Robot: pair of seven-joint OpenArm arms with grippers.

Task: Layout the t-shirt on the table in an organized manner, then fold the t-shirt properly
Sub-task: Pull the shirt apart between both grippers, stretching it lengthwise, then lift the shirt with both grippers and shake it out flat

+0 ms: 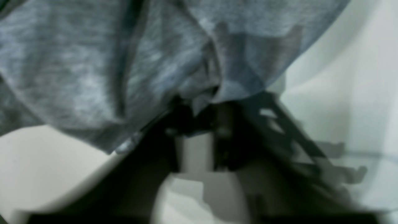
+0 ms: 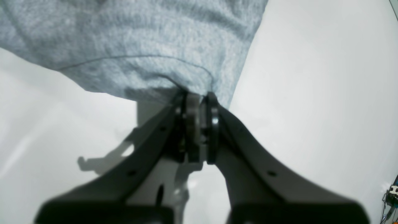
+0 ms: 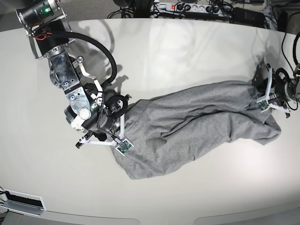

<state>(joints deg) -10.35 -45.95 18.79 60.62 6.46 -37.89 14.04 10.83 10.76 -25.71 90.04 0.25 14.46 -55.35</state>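
Heather-grey cotton t-shirt (image 3: 197, 131) lies bunched between both arms on glossy off-white desk (image 3: 187, 47); right end effector (image 2: 199, 102) clamps its edge, left end effector (image 1: 199, 105) too blurred to tell; pull apart evenly, low, to flatten.

heather-grey t-shirt (image 3: 197, 126), glossy off-white table (image 3: 187, 51), black fingers (image 2: 213, 118)
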